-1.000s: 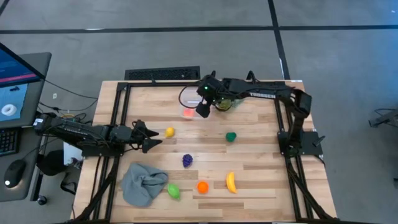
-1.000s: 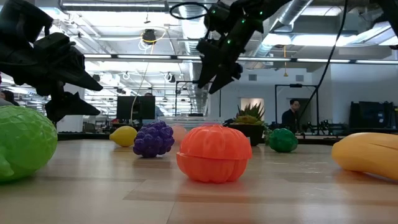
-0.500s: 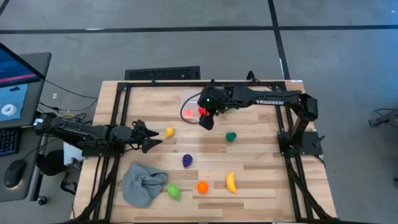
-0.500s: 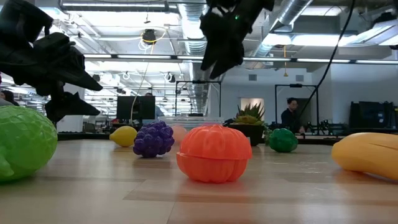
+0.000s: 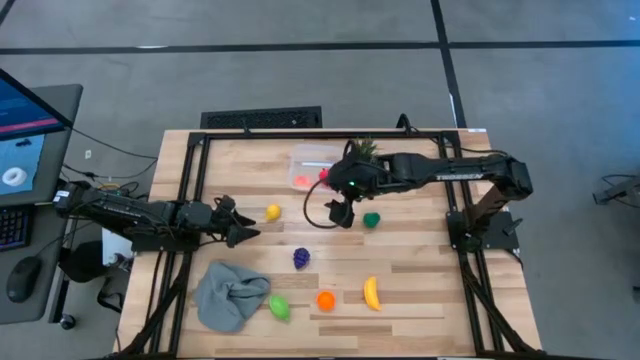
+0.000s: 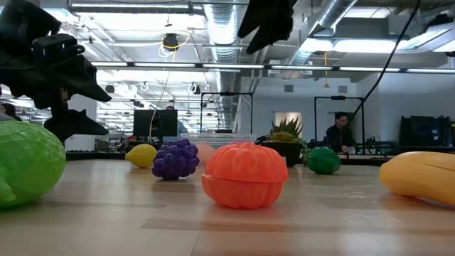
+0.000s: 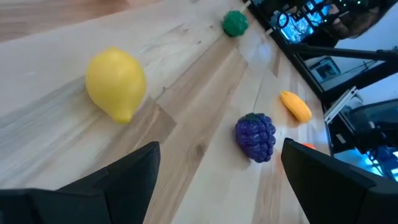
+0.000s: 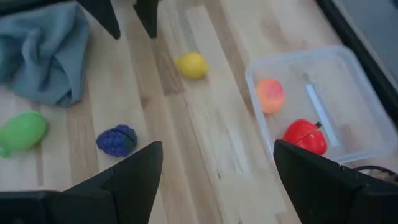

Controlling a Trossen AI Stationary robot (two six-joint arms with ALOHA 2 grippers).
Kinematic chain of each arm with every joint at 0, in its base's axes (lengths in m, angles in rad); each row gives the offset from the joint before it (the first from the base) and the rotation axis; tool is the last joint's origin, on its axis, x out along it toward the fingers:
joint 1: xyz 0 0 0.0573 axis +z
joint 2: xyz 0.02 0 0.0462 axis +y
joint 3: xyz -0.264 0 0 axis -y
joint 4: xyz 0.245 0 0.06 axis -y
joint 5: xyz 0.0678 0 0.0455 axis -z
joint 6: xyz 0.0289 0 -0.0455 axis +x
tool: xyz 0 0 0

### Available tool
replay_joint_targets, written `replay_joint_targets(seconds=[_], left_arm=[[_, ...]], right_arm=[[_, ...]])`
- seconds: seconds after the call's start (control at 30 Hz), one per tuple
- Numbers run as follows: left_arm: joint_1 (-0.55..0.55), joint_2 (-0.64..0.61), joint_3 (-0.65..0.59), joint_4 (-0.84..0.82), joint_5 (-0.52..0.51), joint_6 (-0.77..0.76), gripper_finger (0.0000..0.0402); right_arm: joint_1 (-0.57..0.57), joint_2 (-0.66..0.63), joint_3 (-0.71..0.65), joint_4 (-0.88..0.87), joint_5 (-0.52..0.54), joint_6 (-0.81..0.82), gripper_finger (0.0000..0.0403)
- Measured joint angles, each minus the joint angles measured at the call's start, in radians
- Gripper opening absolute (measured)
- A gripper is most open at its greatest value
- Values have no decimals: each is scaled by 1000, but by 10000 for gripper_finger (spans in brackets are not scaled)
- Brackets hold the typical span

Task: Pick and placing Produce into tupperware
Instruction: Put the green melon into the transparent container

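High view, tupperware (image 5: 312, 166) long axis across table, right hand (image 5: 341, 215) just beside

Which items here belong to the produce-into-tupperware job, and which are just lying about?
Job: tupperware, holding peach and red fruit; lemon, grapes, banana, orange pumpkin, green fruit, dark green piece.
Bystanders: grey cloth, potted plant.

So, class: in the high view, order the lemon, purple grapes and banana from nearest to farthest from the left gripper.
From the left gripper:
1. Lemon, just ahead of its fingertips.
2. Purple grapes, mid-table, nearer the front edge.
3. Banana, far across, on the right arm's side.
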Motion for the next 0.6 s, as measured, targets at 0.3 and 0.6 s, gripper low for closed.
replay_joint_targets(seconds=[0.3,0.6], left_arm=[[1,0,-1,128,78,-5,323],[0,19,184,150,135,360,323]], right_arm=[[95,-88,-1,-49,161,96,329],[209,-126,-1,-87,351,177,329]])
